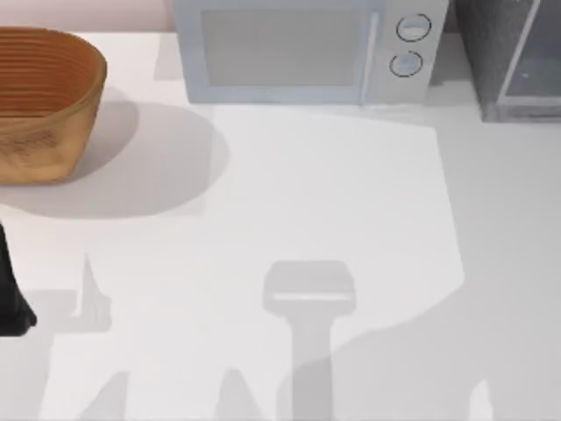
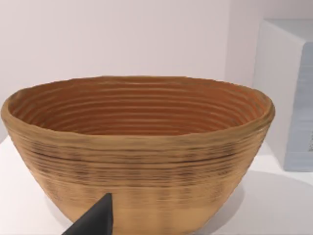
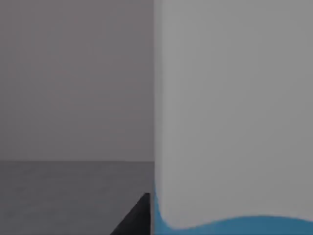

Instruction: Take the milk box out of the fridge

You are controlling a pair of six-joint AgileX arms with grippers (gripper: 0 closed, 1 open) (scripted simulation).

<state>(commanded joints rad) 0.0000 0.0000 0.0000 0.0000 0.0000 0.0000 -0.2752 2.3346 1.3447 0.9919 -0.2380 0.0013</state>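
Top view, read left to right: a woven basket (image 1: 39,101) stands at the far-left of the white counter (image 1: 333,202), the pale microwave (image 1: 298,48) with two round knobs sits at the back centre, and the dark grey fridge (image 1: 508,57) occupies the back-right corner. At the left edge a dark part of the left arm (image 1: 10,298) is seen, parked near the basket. In the left wrist view the basket (image 2: 137,147) is faced at close range, with one dark fingertip (image 2: 95,220) at the frame edge; whether the left fingers are open or closed cannot be told. In the right wrist view the milk box (image 3: 230,107) is seen very close, its white side above a blue band, standing upright on a dark grey floor, judged to be the fridge interior. One dark right finger (image 3: 137,218) lies just beside the carton's edge; whether the fingers are closed on it cannot be told. The carton's long axis is vertical, and the right arm is judged far the nearer, so extraction falls to it.
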